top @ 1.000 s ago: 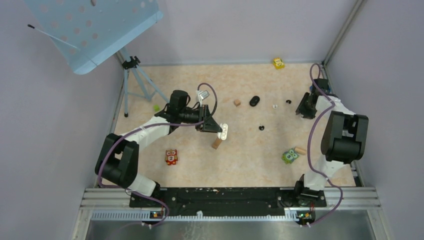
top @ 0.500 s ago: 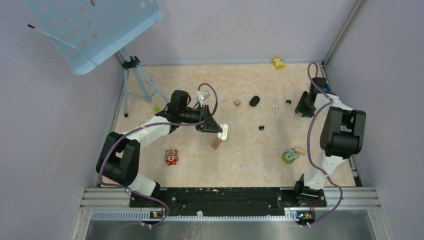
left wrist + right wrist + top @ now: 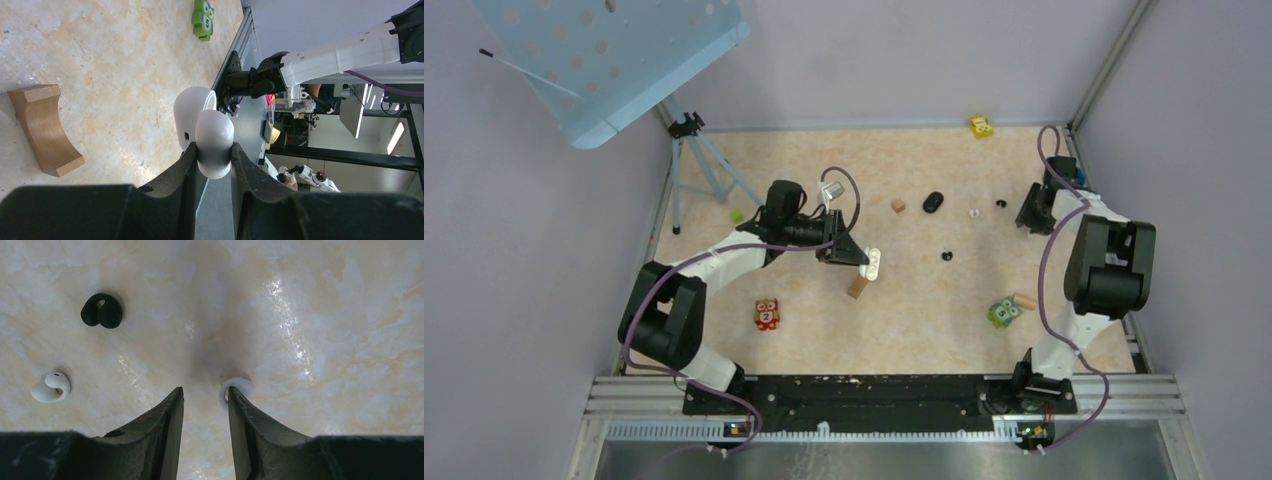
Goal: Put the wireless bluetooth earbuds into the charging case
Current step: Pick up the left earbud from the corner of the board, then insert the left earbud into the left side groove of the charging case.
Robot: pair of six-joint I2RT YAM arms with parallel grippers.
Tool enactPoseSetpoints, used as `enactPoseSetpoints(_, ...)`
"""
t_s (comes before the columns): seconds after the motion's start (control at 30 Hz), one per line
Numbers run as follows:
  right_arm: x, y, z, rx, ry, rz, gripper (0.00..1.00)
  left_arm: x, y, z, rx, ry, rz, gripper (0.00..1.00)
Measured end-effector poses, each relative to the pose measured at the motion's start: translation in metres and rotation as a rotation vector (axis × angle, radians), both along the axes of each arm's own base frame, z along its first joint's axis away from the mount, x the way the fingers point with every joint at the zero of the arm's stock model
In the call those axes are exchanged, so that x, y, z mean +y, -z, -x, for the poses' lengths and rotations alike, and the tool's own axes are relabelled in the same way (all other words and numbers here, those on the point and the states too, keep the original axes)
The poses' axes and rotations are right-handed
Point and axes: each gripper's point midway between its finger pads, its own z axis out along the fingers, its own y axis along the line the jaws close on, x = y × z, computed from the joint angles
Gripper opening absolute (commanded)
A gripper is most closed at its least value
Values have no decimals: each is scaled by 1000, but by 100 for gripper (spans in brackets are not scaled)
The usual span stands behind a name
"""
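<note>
My left gripper (image 3: 861, 258) is shut on the white charging case (image 3: 873, 262), held above the table with its lid open. In the left wrist view the case (image 3: 205, 122) sits pinched between both fingers, and the gripper (image 3: 212, 150) points toward the table's near edge. My right gripper (image 3: 1029, 215) is at the far right, low over the table. Its jaws (image 3: 205, 390) stand open with nothing between them. A white earbud (image 3: 239, 387) lies against the tip of the right finger. A black earbud (image 3: 101, 311) and another white earbud (image 3: 51, 387) lie further left.
A black oval case (image 3: 933, 202) and a small wooden block (image 3: 898, 205) lie at centre back. Another black earbud (image 3: 946, 256) lies mid-table. A wooden arch block (image 3: 857, 287), two owl toys (image 3: 766, 314) (image 3: 1003, 312), a yellow toy (image 3: 980, 126) and a tripod (image 3: 694, 150) are around.
The right arm's elbow and gripper have shifted slightly left. The left arm and the case it holds have not moved.
</note>
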Motion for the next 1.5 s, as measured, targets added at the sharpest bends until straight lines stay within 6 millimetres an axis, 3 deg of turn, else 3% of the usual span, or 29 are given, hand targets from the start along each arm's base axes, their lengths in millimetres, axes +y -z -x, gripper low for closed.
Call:
enactPoseSetpoints(0.4,-11,0,18,15,26,72,29,0,-1,1,1,5,4,6)
enactPoseSetpoints(0.6,-16,0,21,20,39,98,13,-1,-1,2,2,8,4,6)
enactPoseSetpoints(0.7,-17,0,22,25,44,105,0,0,-1,1,2,7,4,6)
enactPoseSetpoints(0.9,-16,-8,30,31,46,101,0,0,-1,1,2,6,4,6)
enactPoseSetpoints(1.03,-10,-28,32,-14,42,79,0,0,-1,1,2,6,4,6)
enactPoseSetpoints(1.13,2,-46,38,-76,35,32,0,0,-1,1,0,6,4,6)
enactPoseSetpoints(1.23,28,-64,52,-162,1,-78,0,-1,-3,-1,-7,1,4,7)
enactPoseSetpoints(1.43,108,-97,96,-340,-181,-288,0,-3,-10,-3,-41,10,31,5)
enactPoseSetpoints(1.5,136,-117,109,-409,-261,-360,0,-3,-15,-3,-58,14,45,5)
